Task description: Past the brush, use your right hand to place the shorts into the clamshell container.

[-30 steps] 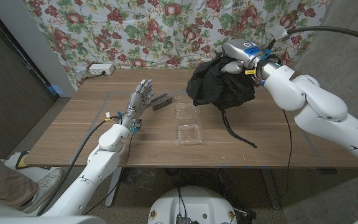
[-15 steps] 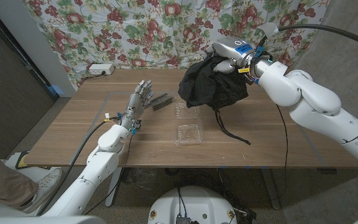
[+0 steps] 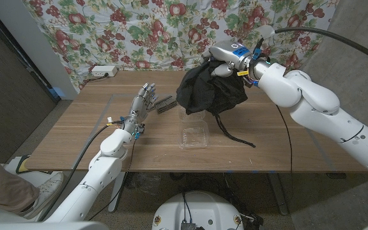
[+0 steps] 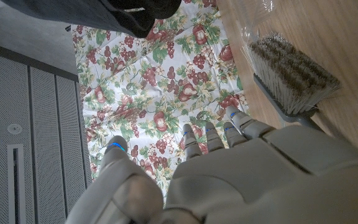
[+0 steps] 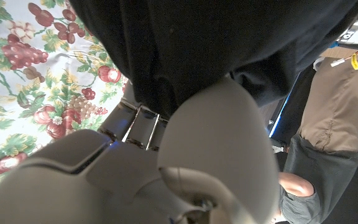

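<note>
My right hand [image 3: 225, 56] grips the black shorts [image 3: 211, 92] from above and holds them in the air over the far half of the open clear clamshell container [image 3: 193, 130]. A black drawstring [image 3: 235, 136] trails from the shorts onto the table. The wrist view shows the dark fabric [image 5: 229, 43] bunched against my right hand [image 5: 185, 162]. The brush [image 3: 166, 103] lies left of the container, bristles also seen close up on the brush [image 4: 294, 78]. My left hand [image 3: 141, 103] stands open beside the brush, fingers apart and holding nothing; the palm of that hand [image 4: 241, 174] faces the wrist camera.
A floral cloth [image 3: 139, 32] hangs behind the wooden table [image 3: 75, 137]. A white power strip [image 3: 103, 71] sits at the far left corner. A person in tan trousers [image 5: 334, 106] is seen in the right wrist view. A shoe and leg [image 3: 5, 185] show at lower left.
My right hand has carried the shorts leftward, from beyond the container's right side to above its far half. The left hand and brush have stayed put.
</note>
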`<control>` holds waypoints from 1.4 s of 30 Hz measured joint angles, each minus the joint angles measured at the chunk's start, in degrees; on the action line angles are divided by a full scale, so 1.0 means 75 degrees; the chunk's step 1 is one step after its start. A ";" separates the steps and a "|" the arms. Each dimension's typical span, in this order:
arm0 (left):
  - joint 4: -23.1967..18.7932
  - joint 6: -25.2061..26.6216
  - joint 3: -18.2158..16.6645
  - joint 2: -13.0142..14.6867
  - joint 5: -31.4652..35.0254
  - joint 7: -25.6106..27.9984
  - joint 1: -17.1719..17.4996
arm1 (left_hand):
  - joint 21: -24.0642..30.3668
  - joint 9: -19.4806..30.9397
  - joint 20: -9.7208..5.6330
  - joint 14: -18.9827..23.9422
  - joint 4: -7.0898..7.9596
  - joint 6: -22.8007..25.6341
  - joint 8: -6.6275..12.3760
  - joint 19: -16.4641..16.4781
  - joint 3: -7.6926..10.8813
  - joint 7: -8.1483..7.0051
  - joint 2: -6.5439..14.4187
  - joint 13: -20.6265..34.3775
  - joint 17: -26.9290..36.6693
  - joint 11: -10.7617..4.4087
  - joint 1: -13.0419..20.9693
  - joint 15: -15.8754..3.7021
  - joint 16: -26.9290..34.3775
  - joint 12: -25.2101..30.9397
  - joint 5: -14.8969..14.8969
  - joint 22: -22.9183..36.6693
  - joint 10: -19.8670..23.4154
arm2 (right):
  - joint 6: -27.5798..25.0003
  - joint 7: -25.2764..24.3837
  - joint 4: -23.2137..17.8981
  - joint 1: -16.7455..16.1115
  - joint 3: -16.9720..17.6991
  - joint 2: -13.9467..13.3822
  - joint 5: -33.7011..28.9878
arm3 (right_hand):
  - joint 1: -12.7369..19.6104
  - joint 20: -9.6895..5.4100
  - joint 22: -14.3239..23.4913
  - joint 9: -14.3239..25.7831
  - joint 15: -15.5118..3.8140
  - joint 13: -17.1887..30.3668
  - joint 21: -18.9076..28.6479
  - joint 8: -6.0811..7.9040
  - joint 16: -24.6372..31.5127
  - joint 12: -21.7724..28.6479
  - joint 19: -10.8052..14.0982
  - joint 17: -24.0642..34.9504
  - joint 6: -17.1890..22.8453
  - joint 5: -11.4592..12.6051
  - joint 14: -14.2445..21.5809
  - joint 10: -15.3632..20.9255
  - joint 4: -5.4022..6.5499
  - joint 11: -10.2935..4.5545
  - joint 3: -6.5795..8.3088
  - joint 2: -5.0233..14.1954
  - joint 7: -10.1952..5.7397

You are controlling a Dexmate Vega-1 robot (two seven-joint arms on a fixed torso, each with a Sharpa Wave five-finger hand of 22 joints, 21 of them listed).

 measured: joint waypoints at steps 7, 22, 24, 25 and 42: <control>0.0000 -0.0017 -0.0021 -0.0004 -0.0004 0.0007 0.0022 | 0.0000 0.0000 0.0000 0.0000 0.0000 0.0000 0.0000 0.0000 0.0000 0.0000 0.0032 0.0000 0.0001 0.0000 0.0032 0.0000 0.0000 0.0000 0.0000 0.0000 0.0000 | 0.0225 0.0088 0.0186 0.0180 -0.0166 0.0202 -0.0049 | 0.0000 -0.0028 -0.0002 0.0000 0.0000 0.0029 0.0000 -0.0002 -0.0019 -0.0059 -0.0028 0.0000 -0.0006 -0.0004 0.0000 0.0049 0.0000 0.0027 0.0000 0.0000 -0.0006; 0.0000 -0.0093 -0.0058 -0.0008 -0.0013 0.0016 0.0055 | 0.0000 0.0000 0.0000 0.0000 0.0000 0.0040 0.0000 0.0000 0.0000 -0.0041 0.0032 0.0000 0.0001 0.0000 0.0032 0.0000 0.0000 0.0000 0.0000 0.0000 0.0000 | 0.0615 0.0369 0.0493 0.0455 -0.0432 0.0518 0.0072 | 0.0000 0.0003 -0.0002 0.0000 -0.0013 0.0078 0.0058 -0.0007 -0.0036 -0.0088 -0.0058 0.0027 0.0001 -0.0026 0.0013 0.0063 0.0000 0.0011 0.0000 0.0000 0.0001; -0.0005 -0.0096 -0.0067 -0.0004 -0.0013 0.0019 0.0069 | 0.0000 0.0000 0.0000 0.0000 0.0000 0.0040 0.0000 0.0000 0.0000 -0.0040 0.0032 0.0000 0.0001 0.0000 0.0032 0.0000 0.0000 0.0000 0.0000 0.0000 0.0000 | 0.0673 0.0415 0.0530 0.0478 -0.0455 0.0547 0.0124 | 0.0000 0.0003 -0.0001 0.0000 -0.0013 0.0088 0.0058 -0.0008 -0.0067 -0.0088 -0.0058 0.0027 0.0001 -0.0026 0.0013 0.0063 0.0000 0.0011 0.0000 0.0000 0.0001; -0.0011 -0.0101 -0.0070 -0.0001 -0.0013 0.0026 0.0075 | 0.0000 0.0000 0.0000 0.0000 0.0000 0.0040 0.0000 0.0000 0.0000 -0.0040 0.0032 0.0000 0.0001 0.0000 0.0032 0.0000 0.0000 0.0000 0.0000 0.0000 0.0000 | 0.0695 0.0426 0.0590 0.0506 -0.0485 0.0586 0.0145 | 0.0000 0.0003 -0.0006 0.0000 -0.0014 0.0093 0.0058 -0.0008 -0.0067 -0.0088 -0.0058 0.0025 0.0001 -0.0027 0.0013 0.0063 0.0000 0.0011 0.0000 0.0000 0.0001; -0.0058 -0.0117 -0.0086 0.0031 -0.0019 0.0059 0.0138 | 0.0000 0.0000 0.0000 0.0000 0.0000 0.0039 0.0000 0.0000 0.0000 -0.0040 0.0032 0.0000 0.0002 0.0000 0.0032 0.0000 0.0000 0.0000 -0.0031 0.0000 0.0000 | 0.0930 0.0590 0.1010 0.0691 -0.0800 0.0864 0.0221 | -0.0019 0.0028 -0.0037 0.0003 0.0002 0.0179 0.0058 -0.0016 -0.0089 -0.0169 -0.0082 -0.0007 -0.0055 -0.0050 0.0052 0.0072 0.0000 0.0001 0.0000 0.0019 0.0056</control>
